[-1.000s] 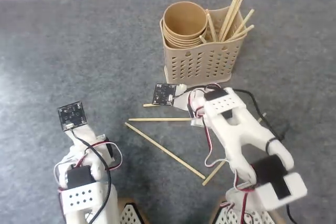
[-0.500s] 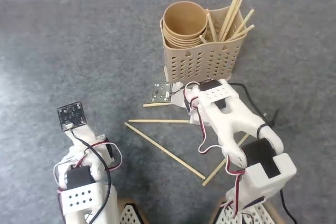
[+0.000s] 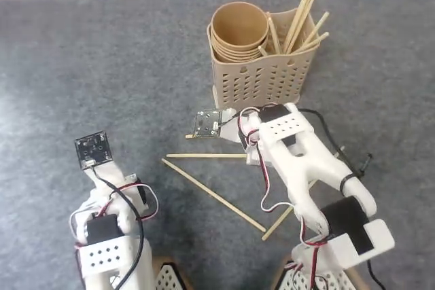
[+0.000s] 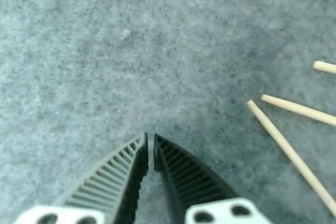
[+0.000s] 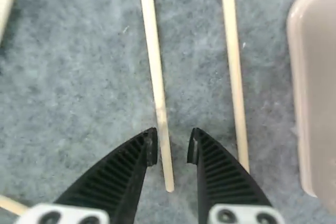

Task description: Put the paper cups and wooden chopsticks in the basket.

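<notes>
Near the counter's [image 3: 102, 66] front-left corner, the left pincer [image 4: 150, 139] hangs over bare grey surface, jaws all but together, holding nothing. Mid-counter, a long chopstick [image 3: 214, 195] slants toward the front edge. Now the right pincer [image 5: 172, 140], jaws apart, straddles the end of a second chopstick [image 5: 156, 77], not clamped on it. That stick looks light, stiff and smooth, likely to roll or swing if pinched at the tip. A grip nearer mid-length should balance better. By the far edge, the basket [image 3: 262, 79] holds stacked cups [image 3: 239, 28].
</notes>
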You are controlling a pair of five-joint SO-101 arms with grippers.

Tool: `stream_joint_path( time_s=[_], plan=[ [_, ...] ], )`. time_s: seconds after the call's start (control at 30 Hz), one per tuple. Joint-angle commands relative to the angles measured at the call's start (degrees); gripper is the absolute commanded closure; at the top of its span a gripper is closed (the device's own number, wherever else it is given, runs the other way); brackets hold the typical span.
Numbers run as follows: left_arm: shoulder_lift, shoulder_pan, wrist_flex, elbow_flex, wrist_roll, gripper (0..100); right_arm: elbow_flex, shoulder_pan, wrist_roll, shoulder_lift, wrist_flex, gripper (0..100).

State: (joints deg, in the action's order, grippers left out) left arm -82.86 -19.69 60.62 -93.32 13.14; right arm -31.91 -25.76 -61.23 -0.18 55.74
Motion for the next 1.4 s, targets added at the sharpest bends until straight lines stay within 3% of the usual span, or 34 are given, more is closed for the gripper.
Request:
stream_joint_path(
  time_s=[0.0, 0.3, 0.4, 0.67, 1.17, 1.3, 1.37],
  plan=[
    [-0.70, -0.26, -1.23, 2.07, 0.18, 99, 0.44, -0.40, 0.00, 1.27, -2.15, 87.6],
    [-0.70, -0.26, -1.23, 2.07, 0.18, 99, 3.16, -0.40, -0.09, 7.16, -2.33, 88.0],
    [-0.70, -0.26, -1.23, 2.07, 0.18, 99, 3.34, -0.48, -0.44, 7.16, -1.98, 99.6],
    [-0.70, -0.26, -1.23, 2.07, 0.18, 99, 5.01, -0.57, -0.26, 4.09, 4.09, 99.1],
    [-0.70, -0.26, -1.23, 2.07, 0.35, 99, 6.86, -0.31, 8.26, -38.11, 19.65, 99.1],
    [-0.70, -0.26, -1.23, 2.07, 0.35, 99, 6.86, 0.84, 11.52, -46.20, 18.24, 99.1],
    [-0.70, -0.26, -1.23, 1.98, 0.35, 99, 6.51, 2.86, 13.89, -48.13, 12.18, 99.1]
  ],
)
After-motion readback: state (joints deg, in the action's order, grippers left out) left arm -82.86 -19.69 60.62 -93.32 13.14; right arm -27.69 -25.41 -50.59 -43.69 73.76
